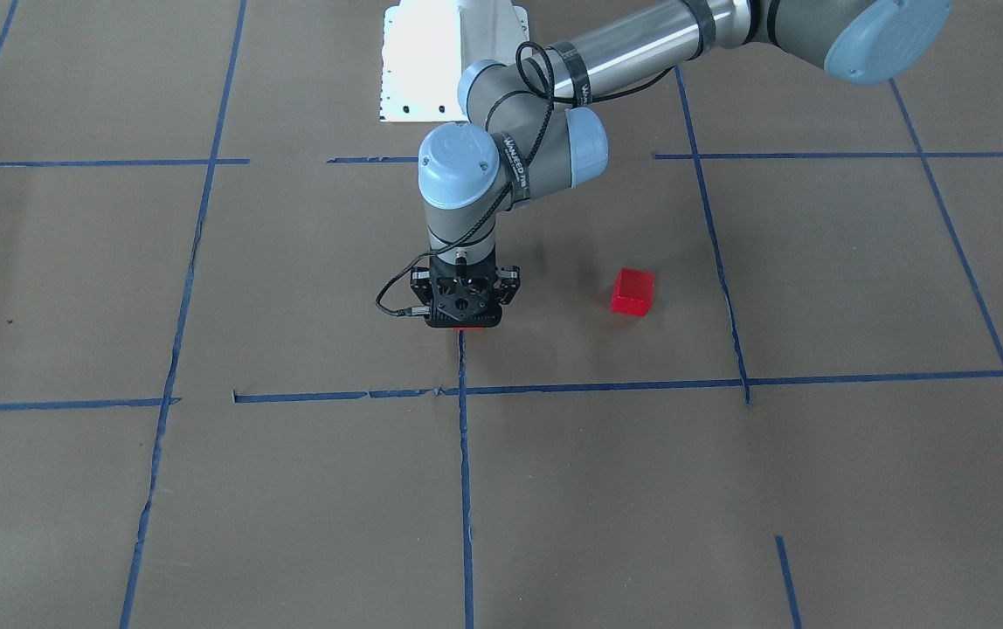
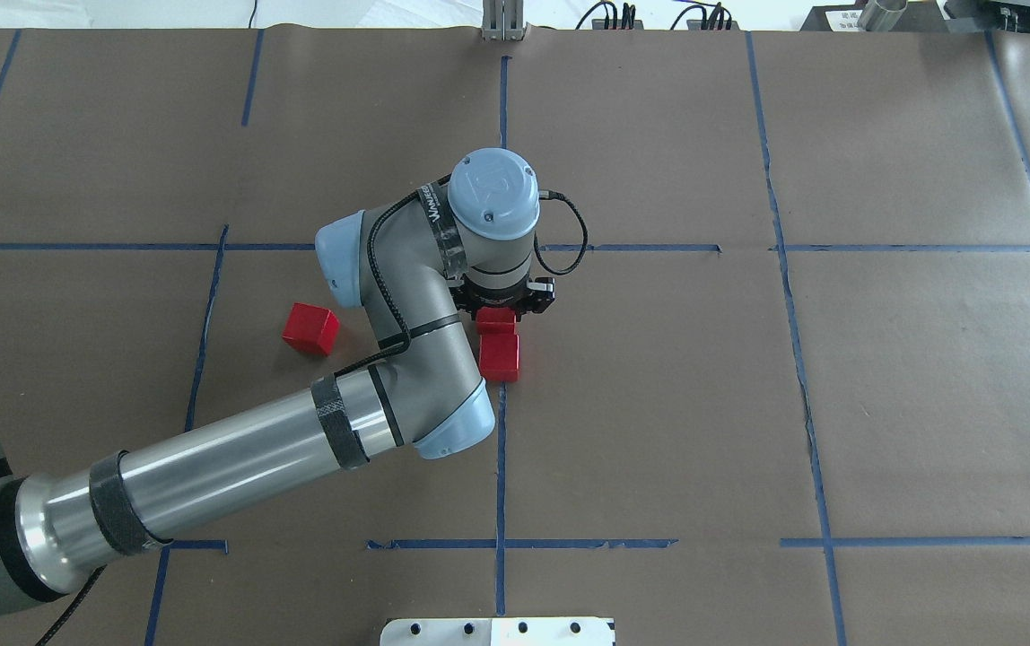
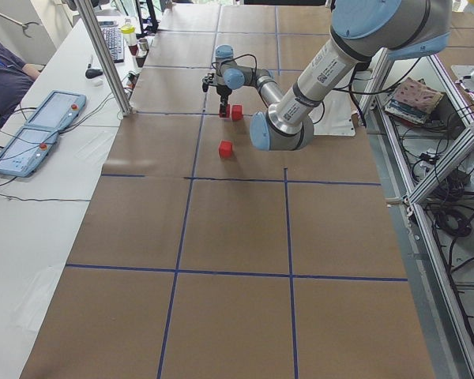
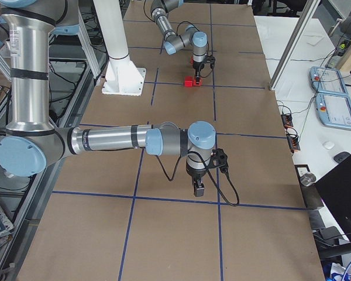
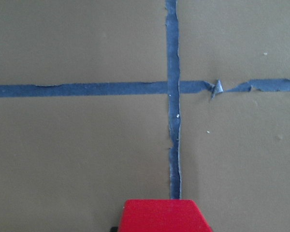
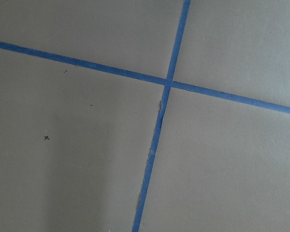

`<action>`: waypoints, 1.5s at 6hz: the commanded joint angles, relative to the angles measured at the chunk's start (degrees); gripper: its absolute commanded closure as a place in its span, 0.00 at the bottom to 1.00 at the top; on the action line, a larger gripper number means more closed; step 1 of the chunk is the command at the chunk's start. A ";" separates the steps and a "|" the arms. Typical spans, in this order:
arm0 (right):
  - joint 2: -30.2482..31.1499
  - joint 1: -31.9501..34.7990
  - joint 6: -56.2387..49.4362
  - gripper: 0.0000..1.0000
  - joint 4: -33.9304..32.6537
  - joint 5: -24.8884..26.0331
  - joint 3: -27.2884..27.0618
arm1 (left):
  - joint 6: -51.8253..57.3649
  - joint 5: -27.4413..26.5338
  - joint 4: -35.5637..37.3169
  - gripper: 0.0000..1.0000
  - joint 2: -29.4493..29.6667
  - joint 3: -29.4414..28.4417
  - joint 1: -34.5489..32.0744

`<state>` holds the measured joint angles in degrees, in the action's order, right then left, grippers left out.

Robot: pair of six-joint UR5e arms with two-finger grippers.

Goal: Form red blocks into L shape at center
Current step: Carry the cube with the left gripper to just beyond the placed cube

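Observation:
My left gripper points straight down at the middle of the center cell, on the blue tape line. A red block sits between its jaws, low at the table; it fills the bottom edge of the left wrist view. The jaws look shut on it. A second red block lies on the tape line, touching the held one on the robot's side. The third red block lies apart to the left, also seen in the front view. My right gripper hangs over bare paper far off; it is empty, but I cannot tell whether it is open or shut.
The left arm's elbow and forearm hang over the space between the loose block and the pair. A white base plate sits at the near table edge. The right wrist view shows only a tape crossing.

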<state>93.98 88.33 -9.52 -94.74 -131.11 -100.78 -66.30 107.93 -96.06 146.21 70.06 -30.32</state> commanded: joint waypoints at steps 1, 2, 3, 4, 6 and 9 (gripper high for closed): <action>-0.03 0.00 0.02 0.00 0.00 -0.02 -0.03 | -0.06 0.00 -0.35 0.70 -0.13 -0.01 0.35; -0.03 0.00 -0.06 0.00 0.00 -0.02 -0.12 | -0.23 0.00 -0.61 0.69 -0.13 -0.01 0.44; -0.03 0.00 -0.06 0.00 0.00 -0.02 -0.12 | -0.15 0.00 -0.62 0.68 -0.22 -0.10 0.70; -0.11 0.00 0.02 0.00 -0.09 -0.02 -0.12 | -0.06 0.09 -0.62 0.65 -0.22 -0.18 0.70; -0.11 0.00 -0.06 0.00 -0.09 -0.02 -0.12 | 0.03 0.09 -0.62 0.59 -0.22 -0.36 0.79; -0.11 0.00 0.02 0.00 -0.09 -0.02 -0.12 | 0.20 0.09 -1.14 0.52 -0.13 -0.45 0.79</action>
<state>93.87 88.33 -9.54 -94.83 -131.13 -100.90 -66.16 108.02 -96.88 146.05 69.64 -29.53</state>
